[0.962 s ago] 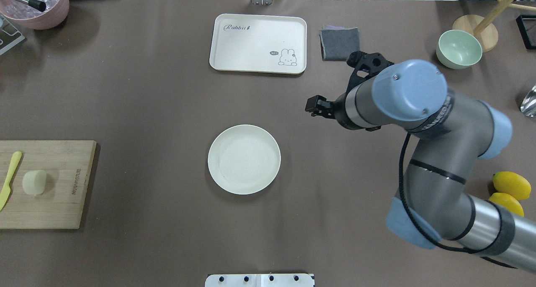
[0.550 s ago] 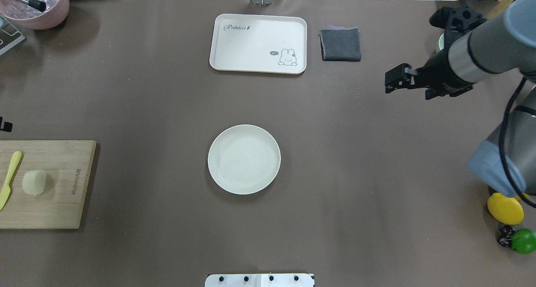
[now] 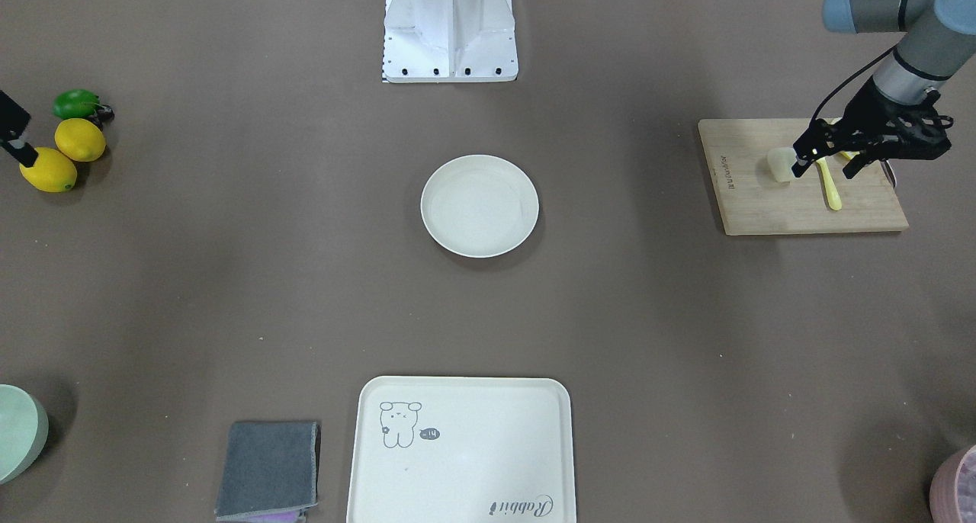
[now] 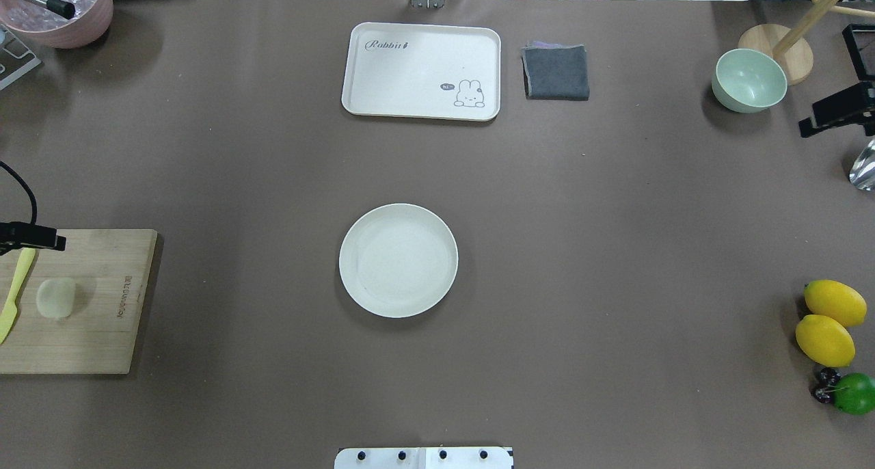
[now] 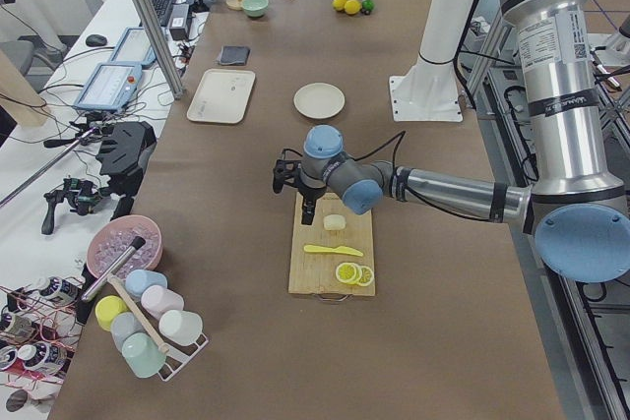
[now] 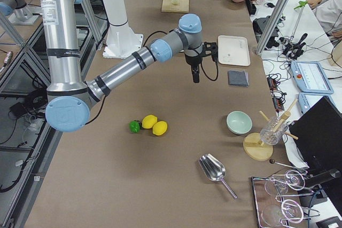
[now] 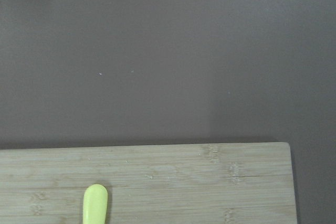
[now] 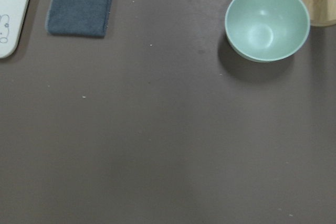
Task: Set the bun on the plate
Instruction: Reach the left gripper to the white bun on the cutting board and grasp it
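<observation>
Currently the bun [image 4: 56,298] rests on the cutting board [image 4: 102,332], well left of the plate [image 4: 398,260]. The left tool [image 3: 822,171], fingers spread and empty, hangs over the board's far edge, with the bun on its near side. Right tool [image 4: 837,117] state: open and empty.

The counter [image 4: 615,250] is covered with a smooth, matt brown sheet. The cutting board [image 4: 102,332] is made of pale wood, and its grain is plainly shown. A smooth, dull surface is seen on the bun [image 4: 56,298]. The plate [image 4: 398,260] and the tray [image 4: 422,70] are finished in matt cream. The folded cloth [image 4: 556,72] is of soft grey fabric. A slight sheen is carried by the green bowl [image 4: 749,79]. The lemons [image 4: 835,303] are glossy, and the scoop [image 6: 214,169] is of polished metal.
</observation>
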Controlling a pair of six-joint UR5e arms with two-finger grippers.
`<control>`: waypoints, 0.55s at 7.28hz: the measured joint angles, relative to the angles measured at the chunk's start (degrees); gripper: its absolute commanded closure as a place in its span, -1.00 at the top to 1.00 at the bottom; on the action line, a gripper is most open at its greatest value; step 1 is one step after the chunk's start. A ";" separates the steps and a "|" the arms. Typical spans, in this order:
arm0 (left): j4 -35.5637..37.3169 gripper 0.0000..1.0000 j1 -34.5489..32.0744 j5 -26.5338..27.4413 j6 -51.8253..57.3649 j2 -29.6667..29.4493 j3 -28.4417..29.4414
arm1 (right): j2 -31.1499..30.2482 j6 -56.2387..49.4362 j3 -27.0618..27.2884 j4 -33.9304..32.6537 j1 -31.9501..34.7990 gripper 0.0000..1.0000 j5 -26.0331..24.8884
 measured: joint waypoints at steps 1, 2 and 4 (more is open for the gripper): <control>-1.98 0.95 1.95 1.14 -1.33 0.58 0.95 | -2.68 -5.46 -0.11 0.01 2.85 1.00 1.07; -3.72 0.95 3.28 1.63 -1.85 1.88 1.38 | -4.27 -8.52 -0.17 0.03 4.53 1.00 1.60; -6.92 0.90 5.81 2.80 -3.19 4.61 1.59 | -5.63 -10.29 -0.19 0.16 5.50 1.00 1.79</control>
